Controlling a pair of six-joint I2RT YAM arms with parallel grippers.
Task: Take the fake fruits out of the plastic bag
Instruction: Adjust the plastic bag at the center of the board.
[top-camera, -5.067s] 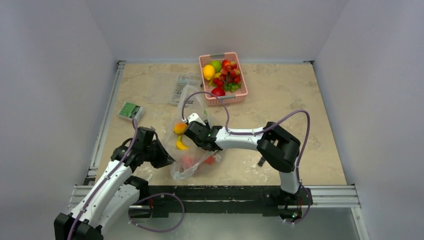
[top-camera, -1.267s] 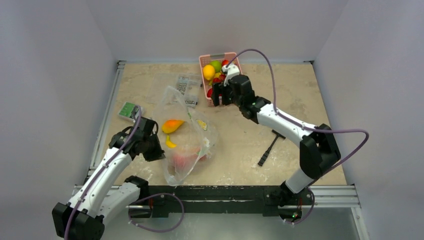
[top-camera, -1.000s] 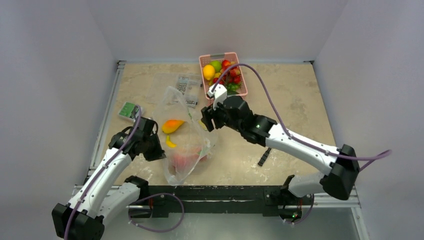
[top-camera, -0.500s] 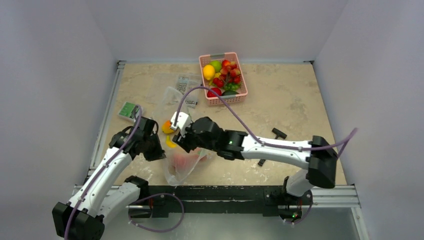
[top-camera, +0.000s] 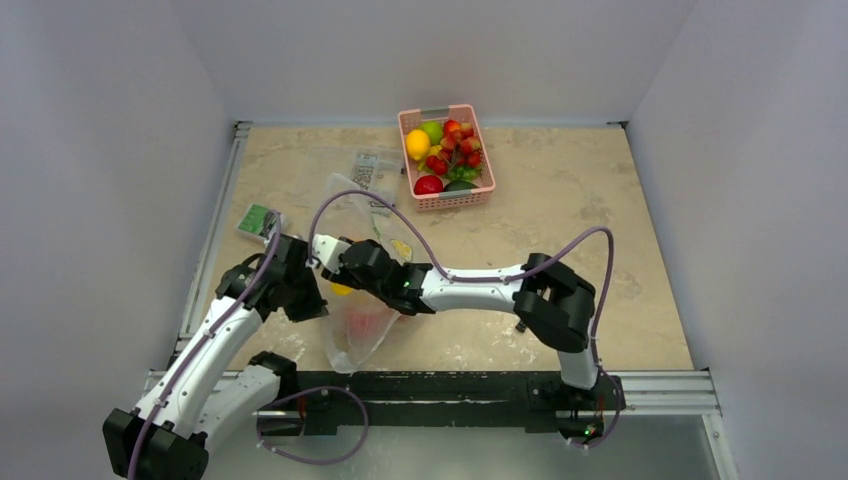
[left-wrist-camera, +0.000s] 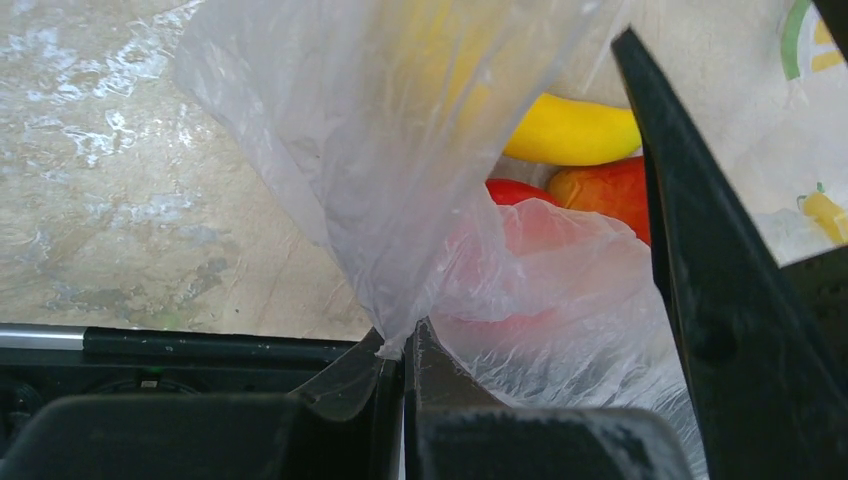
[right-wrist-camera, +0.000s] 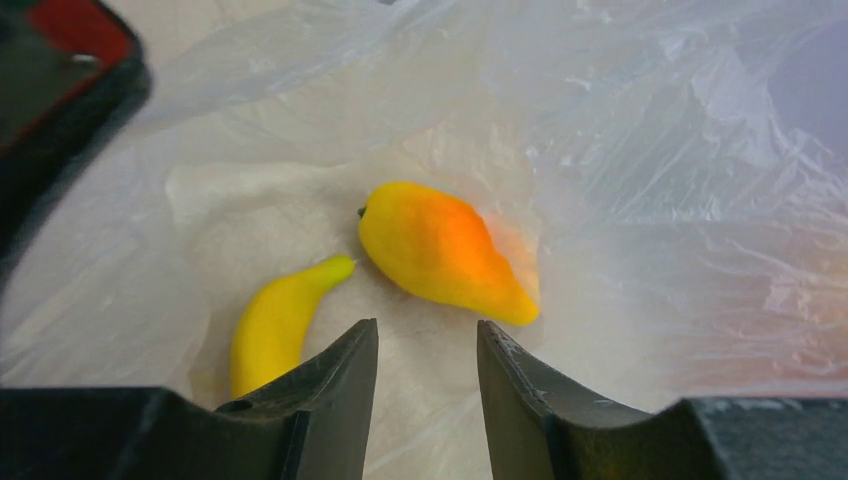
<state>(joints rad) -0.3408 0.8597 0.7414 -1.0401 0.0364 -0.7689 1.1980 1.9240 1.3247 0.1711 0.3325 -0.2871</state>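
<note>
The left end effector (left-wrist-camera: 405, 338) pinches the edge of the plastic bag (left-wrist-camera: 330, 150), apparently holding its mouth open so the right end effector (right-wrist-camera: 425, 340), narrowly parted and empty, can reach the orange-yellow fruit (right-wrist-camera: 440, 250) inside.

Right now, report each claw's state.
Left claw: closed, pinching the plastic bag.
Right claw: open, holding nothing, pointed at the orange-yellow fruit.

Counter (top-camera: 560, 200): beige, mottled. Pink basket (top-camera: 450, 200) at far edge, centre. Flat clear case (top-camera: 362, 168) just left of it. Small green box (top-camera: 258, 220) by left edge. Crumpled plastic bag (top-camera: 352, 352) near-left.
</note>
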